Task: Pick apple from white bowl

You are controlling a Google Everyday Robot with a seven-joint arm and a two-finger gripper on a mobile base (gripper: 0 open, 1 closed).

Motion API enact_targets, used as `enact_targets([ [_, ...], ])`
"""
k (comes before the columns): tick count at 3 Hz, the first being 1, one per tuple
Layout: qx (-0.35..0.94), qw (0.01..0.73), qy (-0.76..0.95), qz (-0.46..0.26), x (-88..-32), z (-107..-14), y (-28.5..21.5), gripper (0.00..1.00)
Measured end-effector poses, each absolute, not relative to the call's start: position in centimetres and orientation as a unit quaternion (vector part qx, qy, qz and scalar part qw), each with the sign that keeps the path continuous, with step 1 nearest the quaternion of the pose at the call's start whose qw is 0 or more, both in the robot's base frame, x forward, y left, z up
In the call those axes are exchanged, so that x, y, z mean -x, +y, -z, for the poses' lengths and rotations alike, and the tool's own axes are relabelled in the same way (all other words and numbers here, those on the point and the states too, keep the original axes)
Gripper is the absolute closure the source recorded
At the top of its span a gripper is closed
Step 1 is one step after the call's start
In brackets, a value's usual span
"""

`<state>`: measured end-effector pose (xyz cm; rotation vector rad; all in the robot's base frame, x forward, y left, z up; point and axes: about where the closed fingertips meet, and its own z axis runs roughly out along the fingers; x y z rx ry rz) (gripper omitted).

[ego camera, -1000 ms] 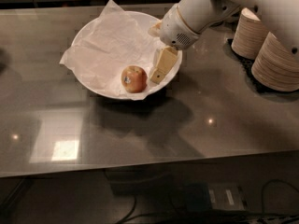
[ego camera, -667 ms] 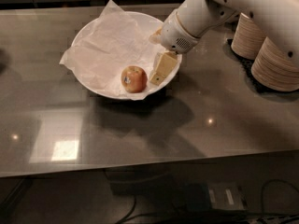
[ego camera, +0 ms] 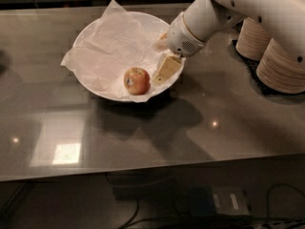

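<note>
Gripper (ego camera: 163, 61) is placed inside the white bowl (ego camera: 151, 25), fingers spread and nothing held. The apple (ego camera: 137, 80) lies on the paper lining (ego camera: 105, 51) just beside one finger, not between them. Risk noted: on closing, the apple could be nudged aside or paper pinched.

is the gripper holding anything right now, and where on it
Nothing is held: the apple lies loose in the white bowl, with the gripper just beside it.

The apple (ego camera: 137, 80) sits on crumpled paper (ego camera: 109, 46) inside the white bowl (ego camera: 151, 19), near its front rim. The gripper (ego camera: 164, 71) hangs inside the bowl's right side, just beside the apple, perhaps touching the paper. Stacked beige bowls (ego camera: 279, 61) stand well to the right of the white bowl.
</note>
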<state>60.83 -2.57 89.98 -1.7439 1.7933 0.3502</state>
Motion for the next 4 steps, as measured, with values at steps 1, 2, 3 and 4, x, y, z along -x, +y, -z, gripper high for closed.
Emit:
enact_targets([
  [1,0.661,0.31,0.67,-0.132,-60.4,-90.6,-2.1,0.29],
  [2,0.668,0.32,0.659,-0.133,-59.8,-91.8,-1.2,0.29],
  [3,0.674,0.321,0.652,-0.134,-59.5,-92.4,-0.3,0.29],
  [4,0.675,0.311,0.654,-0.143,-59.7,-91.6,0.2,0.29],
])
